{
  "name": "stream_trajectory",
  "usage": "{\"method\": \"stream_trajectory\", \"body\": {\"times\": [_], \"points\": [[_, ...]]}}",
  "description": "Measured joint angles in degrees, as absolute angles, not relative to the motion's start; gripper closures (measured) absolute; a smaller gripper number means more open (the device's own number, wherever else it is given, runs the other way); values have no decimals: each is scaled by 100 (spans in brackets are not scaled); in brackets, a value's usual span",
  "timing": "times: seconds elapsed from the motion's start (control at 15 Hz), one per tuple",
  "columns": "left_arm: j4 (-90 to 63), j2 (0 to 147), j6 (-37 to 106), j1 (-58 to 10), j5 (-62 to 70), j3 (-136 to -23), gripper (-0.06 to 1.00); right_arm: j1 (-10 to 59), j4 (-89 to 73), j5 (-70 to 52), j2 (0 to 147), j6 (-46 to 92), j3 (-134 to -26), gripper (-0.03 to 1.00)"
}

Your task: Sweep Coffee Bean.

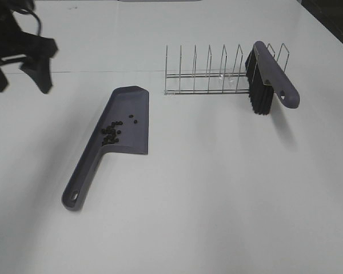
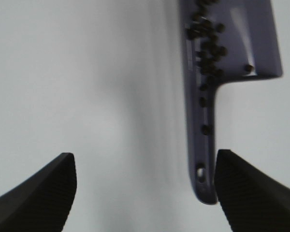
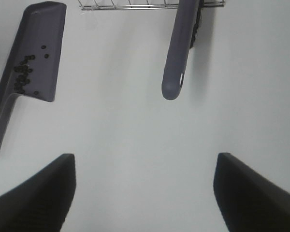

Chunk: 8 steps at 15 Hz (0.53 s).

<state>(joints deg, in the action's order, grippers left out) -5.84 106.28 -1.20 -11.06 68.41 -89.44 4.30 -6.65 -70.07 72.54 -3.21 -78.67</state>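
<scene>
Beans (image 1: 111,132), tiny dark ovals, cluster in smooth grey-purple dustpan (image 1: 134,108).

This looks like a robot test room, not a home. Everything sits on one big plain white table (image 1: 217,200). On it is a wire rack (image 1: 211,74). A brush (image 1: 271,77) leans on the rack. A dustpan (image 1: 123,131) lies near the rack, with coffee beans (image 1: 111,132) inside. A black robot arm (image 1: 23,48) hangs over the table, far from the rack.
</scene>
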Motion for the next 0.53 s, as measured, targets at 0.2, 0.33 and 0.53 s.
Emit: {"method": "stream_trajectory", "body": {"times": [0.2,0.33,0.53], "points": [[-498,9757,0,143,6875,-8732,24,430,-682,-7002,6520,-350,-7139,31],[-304,8915,0,315,6910,-7907,24,430,-682,-7002,5781,-361,-6532,31],[-264,7471,0,315,6801,-6812,24,430,-682,-7007,4715,-361,-5724,31]]}}
